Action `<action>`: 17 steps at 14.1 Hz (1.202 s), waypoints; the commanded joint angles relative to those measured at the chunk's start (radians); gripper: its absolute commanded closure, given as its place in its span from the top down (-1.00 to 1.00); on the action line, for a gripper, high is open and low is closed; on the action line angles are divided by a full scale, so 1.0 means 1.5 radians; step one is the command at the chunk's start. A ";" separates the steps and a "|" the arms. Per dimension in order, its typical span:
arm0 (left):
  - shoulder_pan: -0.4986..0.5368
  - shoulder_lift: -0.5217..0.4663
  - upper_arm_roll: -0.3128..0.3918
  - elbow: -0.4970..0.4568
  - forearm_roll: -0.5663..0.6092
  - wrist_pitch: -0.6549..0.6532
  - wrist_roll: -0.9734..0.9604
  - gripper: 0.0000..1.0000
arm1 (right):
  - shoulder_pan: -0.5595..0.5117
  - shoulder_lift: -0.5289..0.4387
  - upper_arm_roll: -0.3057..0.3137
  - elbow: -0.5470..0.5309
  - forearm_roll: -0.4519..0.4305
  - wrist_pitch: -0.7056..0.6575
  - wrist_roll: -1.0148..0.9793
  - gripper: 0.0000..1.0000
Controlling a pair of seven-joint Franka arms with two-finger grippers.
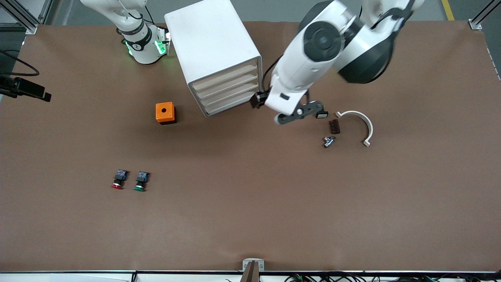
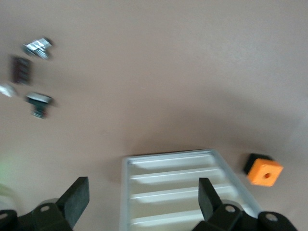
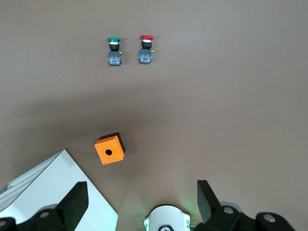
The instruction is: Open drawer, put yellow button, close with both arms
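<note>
Our left gripper (image 1: pixel 303 112) hangs just in front of the drawers (image 1: pixel 229 88), jaws spread, probably to work one, while the right gripper (image 3: pixel 139 202) waits spread-jawed at the front view's left edge, and we can't spot the yellow button on the table (image 1: pixel 250 203).

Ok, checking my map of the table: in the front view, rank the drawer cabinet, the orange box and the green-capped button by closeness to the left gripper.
From the left gripper, open over the table:
1. Drawer cabinet, right beside it.
2. Orange box, past the cabinet toward the right arm's end.
3. Green-capped button, nearest the front camera, beside the red-capped one.
</note>
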 commanded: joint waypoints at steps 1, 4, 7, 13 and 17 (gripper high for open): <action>0.054 -0.063 -0.003 -0.025 0.025 -0.069 0.105 0.99 | -0.010 -0.056 0.011 -0.062 0.008 0.020 0.010 1.00; 0.151 -0.105 -0.003 -0.028 0.026 -0.137 0.285 0.99 | -0.009 -0.142 0.010 -0.171 0.008 0.097 0.010 1.00; 0.222 -0.124 -0.004 -0.030 0.075 -0.169 0.395 0.99 | -0.008 -0.185 0.009 -0.228 0.008 0.135 0.010 1.00; 0.239 -0.217 0.155 -0.128 0.089 -0.148 0.651 0.99 | -0.011 -0.184 -0.002 -0.217 0.011 0.117 0.000 1.00; 0.264 -0.289 0.198 -0.253 0.088 -0.025 0.687 0.99 | -0.008 -0.183 0.001 -0.209 0.002 0.117 -0.035 1.00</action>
